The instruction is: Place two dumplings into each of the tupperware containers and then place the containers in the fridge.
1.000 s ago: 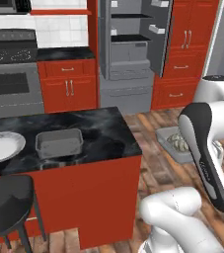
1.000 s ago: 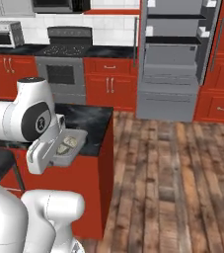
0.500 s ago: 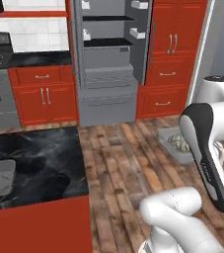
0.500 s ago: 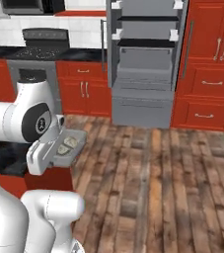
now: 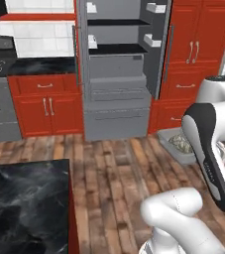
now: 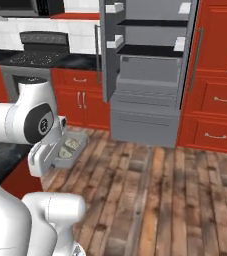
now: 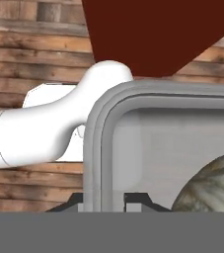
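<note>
- A grey tupperware container (image 7: 148, 133) is up in the air over the wood floor (image 6: 175, 200), beside the robot's arm.
- Pale dumplings (image 6: 69, 146) sit inside it; one dumpling shows close up in the hand view.
- The gripper (image 7: 108, 201) is clenched on the container's rim, one dark tip on each side of the wall.
- The fridge (image 5: 119, 69) stands across the floor with its doors open, showing dark shelves and white door bins.
- Red cabinets (image 5: 44, 101) stand on both sides of it.
- A black marble counter (image 5: 25, 208) is near the robot.
</note>
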Available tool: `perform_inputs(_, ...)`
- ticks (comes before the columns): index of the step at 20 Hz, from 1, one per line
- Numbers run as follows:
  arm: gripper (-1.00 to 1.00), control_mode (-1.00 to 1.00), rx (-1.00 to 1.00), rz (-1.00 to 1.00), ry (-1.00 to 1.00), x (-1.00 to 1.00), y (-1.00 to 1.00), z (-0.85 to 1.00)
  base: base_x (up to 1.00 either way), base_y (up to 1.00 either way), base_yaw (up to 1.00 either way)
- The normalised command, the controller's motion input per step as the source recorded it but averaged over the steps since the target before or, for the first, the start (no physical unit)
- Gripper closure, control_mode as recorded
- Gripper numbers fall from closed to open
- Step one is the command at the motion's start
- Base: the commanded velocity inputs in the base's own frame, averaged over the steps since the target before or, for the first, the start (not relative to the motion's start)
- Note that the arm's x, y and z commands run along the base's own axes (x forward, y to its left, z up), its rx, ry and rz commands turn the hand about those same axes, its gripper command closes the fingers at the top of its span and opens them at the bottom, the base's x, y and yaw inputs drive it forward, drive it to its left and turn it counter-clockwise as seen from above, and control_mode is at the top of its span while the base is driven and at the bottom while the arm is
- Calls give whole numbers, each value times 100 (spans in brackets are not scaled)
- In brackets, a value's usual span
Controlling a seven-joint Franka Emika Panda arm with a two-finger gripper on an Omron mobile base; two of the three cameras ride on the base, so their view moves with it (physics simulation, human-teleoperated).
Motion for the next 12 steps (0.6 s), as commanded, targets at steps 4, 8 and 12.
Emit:
perform_inputs(4, 100, 100, 0, 0, 0, 0, 0, 0, 100, -11, 4)
perform_inputs(8, 100, 100, 0, 0, 0, 0, 0, 0, 100, -36, -1)
perform_inputs(12, 100, 100, 0, 0, 0, 0, 0, 0, 100, -36, -2)
